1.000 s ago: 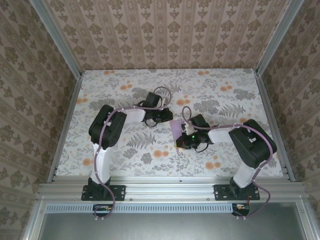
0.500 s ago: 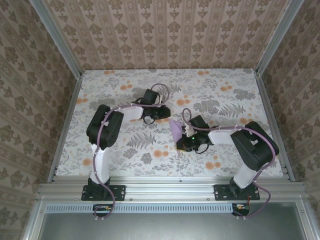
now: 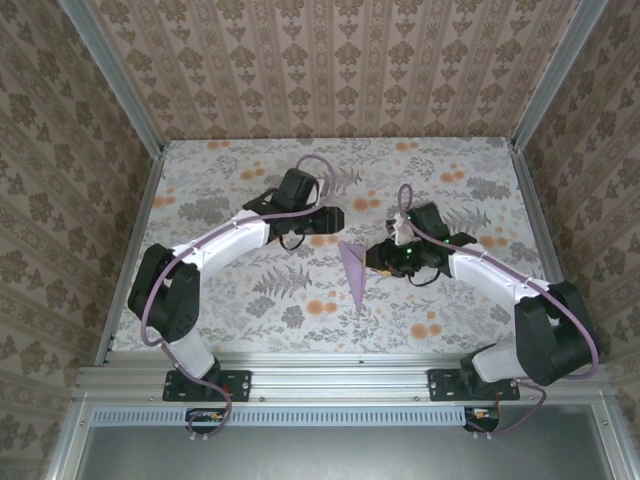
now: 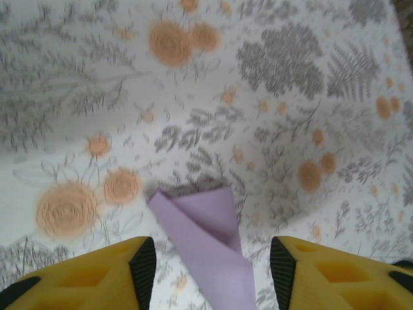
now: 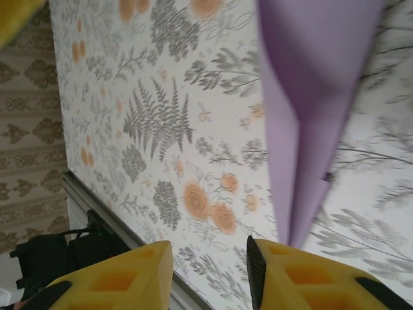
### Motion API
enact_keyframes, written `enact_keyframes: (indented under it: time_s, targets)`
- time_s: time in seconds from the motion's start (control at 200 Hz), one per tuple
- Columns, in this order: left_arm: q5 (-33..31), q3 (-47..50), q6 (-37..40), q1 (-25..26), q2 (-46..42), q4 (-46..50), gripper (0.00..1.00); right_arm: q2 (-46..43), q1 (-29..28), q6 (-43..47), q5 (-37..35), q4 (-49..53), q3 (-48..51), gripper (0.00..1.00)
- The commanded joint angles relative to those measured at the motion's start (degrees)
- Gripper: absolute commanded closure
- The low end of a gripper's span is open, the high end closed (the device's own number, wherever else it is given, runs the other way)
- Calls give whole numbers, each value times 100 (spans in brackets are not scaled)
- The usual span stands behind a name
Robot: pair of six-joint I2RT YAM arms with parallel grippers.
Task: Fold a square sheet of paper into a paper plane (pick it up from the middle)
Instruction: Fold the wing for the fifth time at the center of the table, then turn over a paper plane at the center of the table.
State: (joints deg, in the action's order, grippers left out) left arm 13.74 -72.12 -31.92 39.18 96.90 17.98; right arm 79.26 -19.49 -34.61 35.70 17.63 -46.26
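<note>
Plane [image 3: 352, 272] lay on table [image 3: 230, 170], ungripped. Left gripper [image 4: 213, 265] stood half open, right gripper [image 5: 208, 255] partly open, both empty. Recommended: lift each straight up, clear of its edges.

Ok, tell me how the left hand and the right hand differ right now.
Gap: the left hand has its fingers wide apart, while the right hand leaves a narrower gap.
Paper: the wide end of the paper plane shows between the left hand's fingers. At the right hand it narrows toward one finger, outside the gap.
Place: from above, the left hand sits off the plane's far left end and the right hand on its right side.
Shared: both are open, with yellow fingers, gripping nothing.
</note>
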Motion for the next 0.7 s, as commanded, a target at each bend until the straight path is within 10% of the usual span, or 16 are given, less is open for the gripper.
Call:
enact_keyframes:
  time_s: [0.0, 0.695]
  targets:
    - [-560, 153, -241, 309, -208, 704, 44, -113, 353, 275, -69, 504, 54, 60]
    - [-1838, -158, -1448, 2100, 1042, 1110, 42, 217, 1193, 207, 421, -241, 608, 54]
